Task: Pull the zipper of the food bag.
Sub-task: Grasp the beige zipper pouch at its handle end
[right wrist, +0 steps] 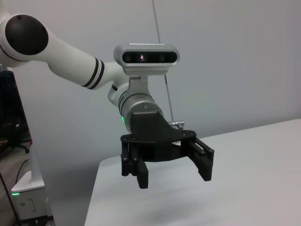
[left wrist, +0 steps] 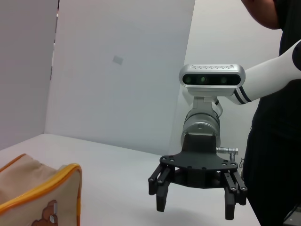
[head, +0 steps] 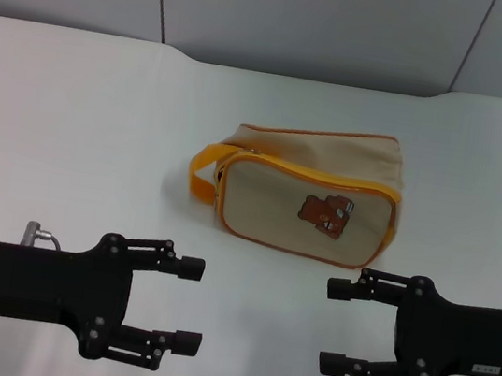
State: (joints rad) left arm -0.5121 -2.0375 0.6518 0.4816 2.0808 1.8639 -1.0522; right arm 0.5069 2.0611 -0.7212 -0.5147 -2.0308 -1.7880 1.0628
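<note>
food bag [head: 311, 200] standing upright on white surface [head: 72, 123], orange handle [head: 204, 173] toward left claw's side. left claw [head: 192, 304] and right claw [head: 334, 325] near bag's front edge, both spread open, gripping nothing, apart from bag.

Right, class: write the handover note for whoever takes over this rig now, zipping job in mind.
Left tool: open, empty, low at the near left of the table.
Right tool: open, empty, near right, mirroring it.
Bag: standing on the table beyond both tools, bear print facing the robot, orange handle at its left end. Neither tool touches it.
Zipper: the pull tab cannot be made out in any view, so I cannot say if it is open or closed.
Done: nothing visible.
Left: find the tab, steady the bag, pull the zipper.
</note>
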